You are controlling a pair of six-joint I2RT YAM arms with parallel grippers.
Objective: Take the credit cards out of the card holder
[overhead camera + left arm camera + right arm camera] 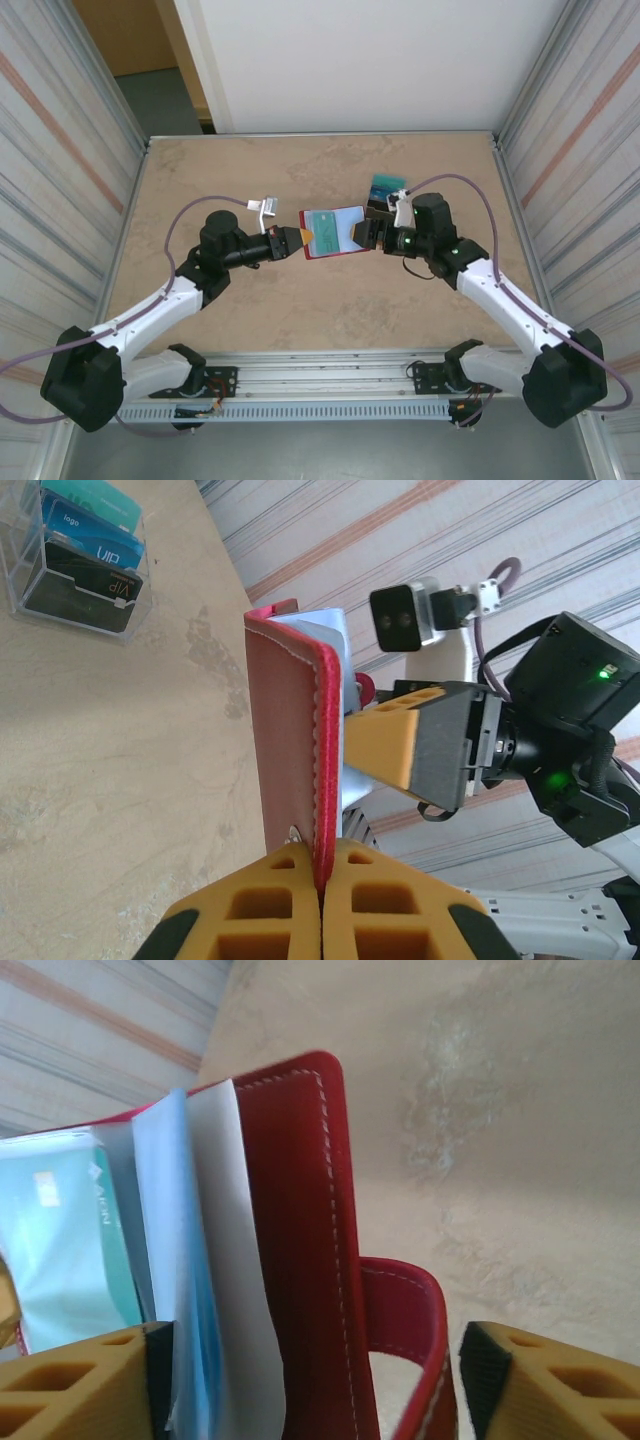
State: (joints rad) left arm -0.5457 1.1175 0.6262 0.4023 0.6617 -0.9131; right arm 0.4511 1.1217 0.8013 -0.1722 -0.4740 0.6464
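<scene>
Both arms reach inward, the left gripper (320,905) pinched shut on the red card holder (285,750) edge, the right gripper (320,1365) open astride its other end; a dark credit card (85,590) reads "VIP".

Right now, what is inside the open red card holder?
Inside the card holder, a teal card sits in a clear pocket, with pale blue-grey pocket leaves beside it. Whether those leaves hold further cards cannot be seen, because they cover one another.
</scene>
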